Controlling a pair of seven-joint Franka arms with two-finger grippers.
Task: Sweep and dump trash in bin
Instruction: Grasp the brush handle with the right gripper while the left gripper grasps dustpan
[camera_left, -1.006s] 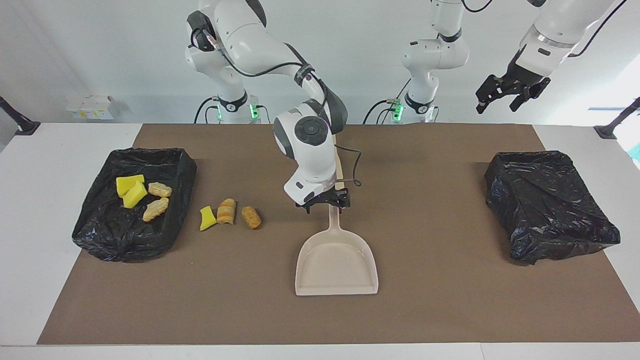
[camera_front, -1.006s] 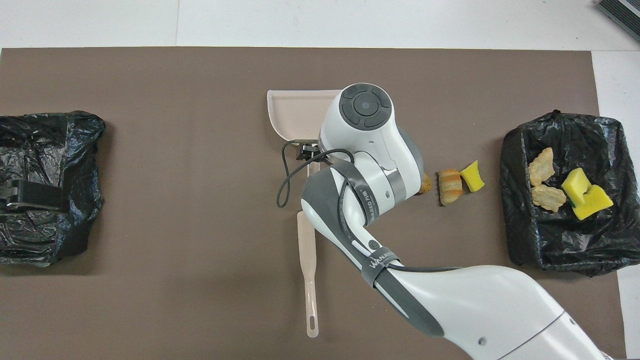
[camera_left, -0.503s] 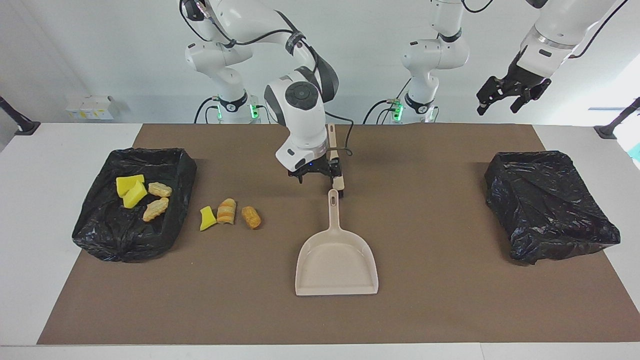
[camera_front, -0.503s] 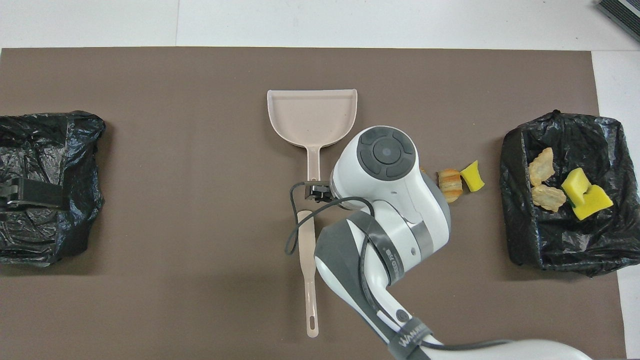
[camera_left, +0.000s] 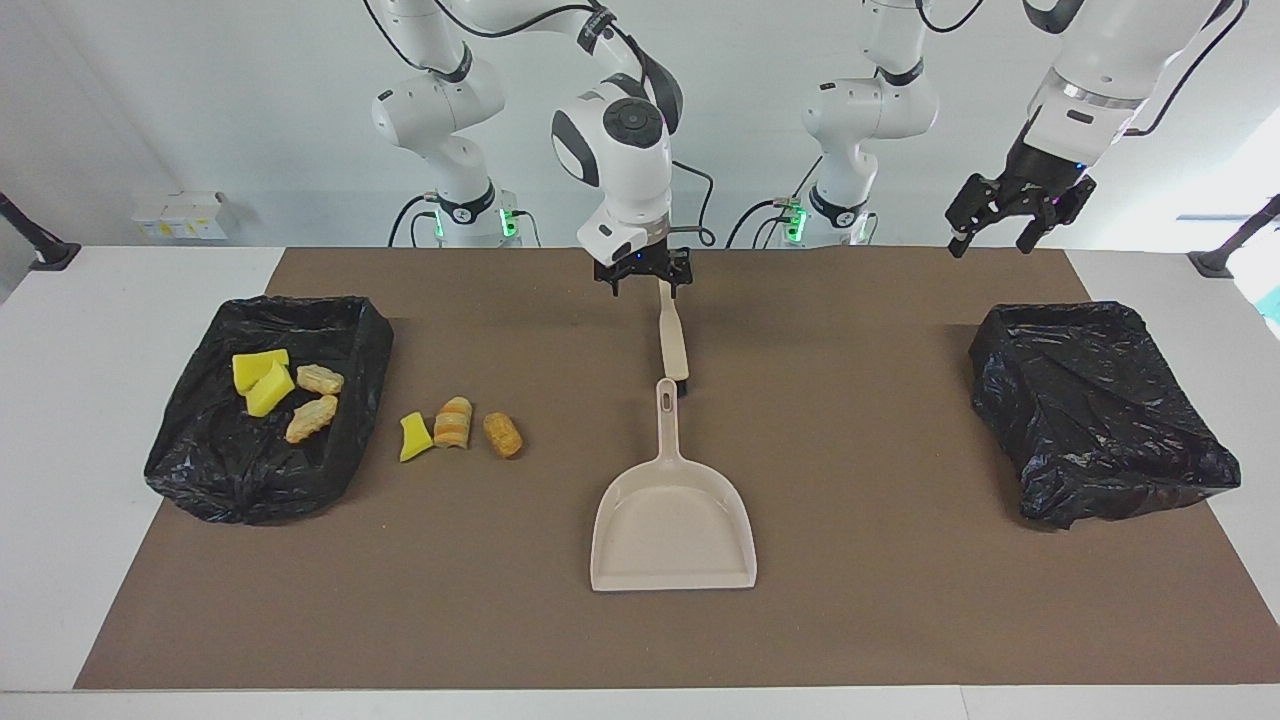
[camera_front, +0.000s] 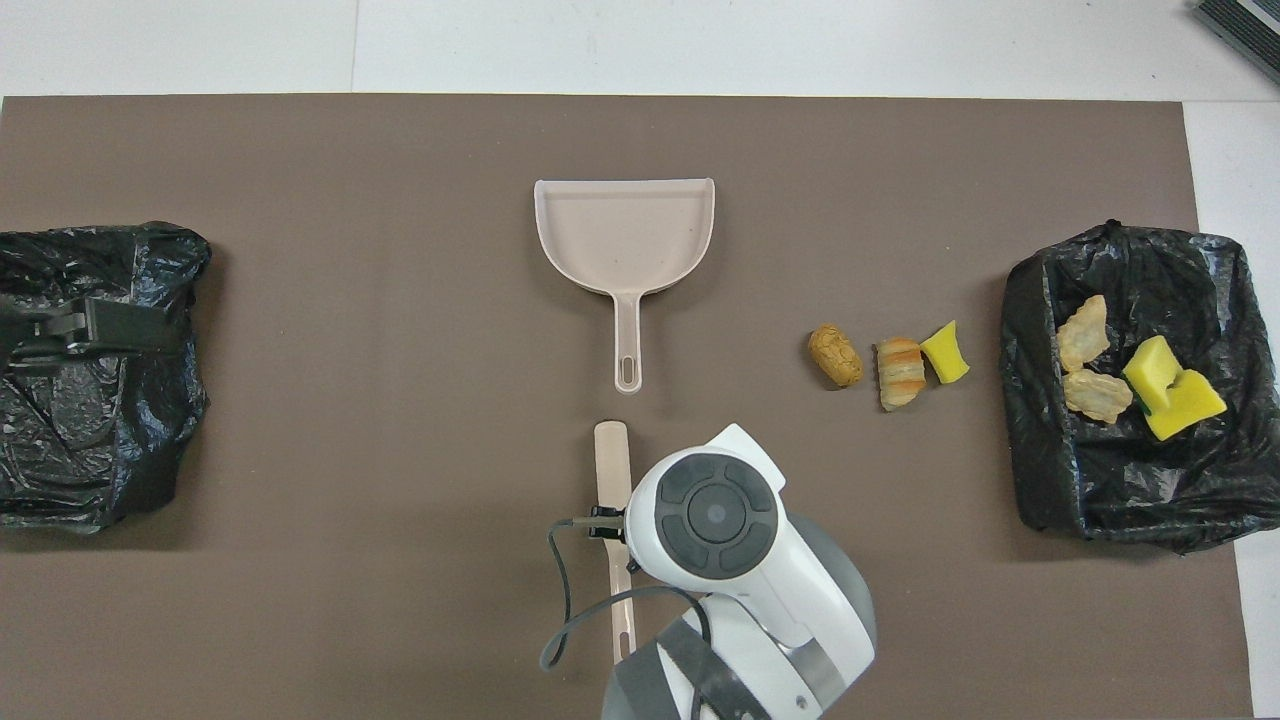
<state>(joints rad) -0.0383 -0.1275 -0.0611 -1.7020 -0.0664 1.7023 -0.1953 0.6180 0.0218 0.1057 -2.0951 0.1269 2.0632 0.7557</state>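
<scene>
Right gripper (camera_left: 643, 279), jaws open, over brush (camera_left: 672, 342) handle; left gripper (camera_left: 1010, 213) open, waiting. Off-centre closing may skid brush into dustpan (camera_left: 673, 520); trash (camera_left: 459, 428) unswept

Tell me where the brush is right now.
The brush lies flat on the brown mat mid-table, end to end with the dustpan handle and nearer the robots; the right gripper is over its handle.

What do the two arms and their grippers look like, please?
Both arms are glossy white with rounded links and dark grey joint bands. The right arm has a round grey cap with button-like segments at its wrist, and a thin black cable loops beside it. The right gripper and left gripper are black. Green lights glow at both bases.
</scene>
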